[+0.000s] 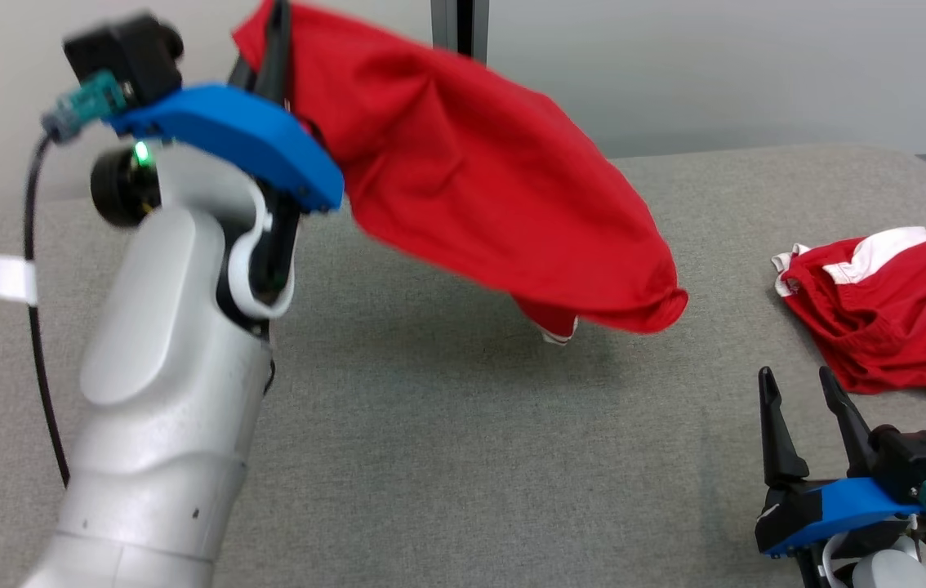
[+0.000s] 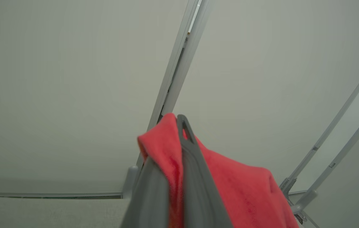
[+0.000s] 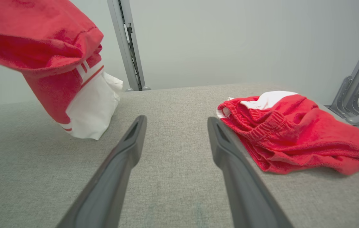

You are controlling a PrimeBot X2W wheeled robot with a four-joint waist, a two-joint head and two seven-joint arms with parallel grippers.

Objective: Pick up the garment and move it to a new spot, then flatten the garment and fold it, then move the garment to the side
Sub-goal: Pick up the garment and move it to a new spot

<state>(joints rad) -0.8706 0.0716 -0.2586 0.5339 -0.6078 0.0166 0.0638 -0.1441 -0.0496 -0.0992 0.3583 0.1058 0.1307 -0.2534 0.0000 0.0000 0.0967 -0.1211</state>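
Soft, even light falls from overhead, bright enough throughout and free of hard glare. In the head view the red garment (image 1: 479,180) is smeared by motion blur along its lower edge and casts a faint, diffuse shadow on the grey bench (image 1: 430,457), well to the left of the right claw (image 1: 796,376). A small green lamp (image 1: 140,152) glows on the left wrist. In the left wrist view the left claw (image 2: 174,136) sits close to the lens and out of focus, the cloth around it is washed to pink, and the frame posts (image 2: 334,139) to its right bow with wide-angle distortion. In the right wrist view the bench weave between the fingers is crisp.
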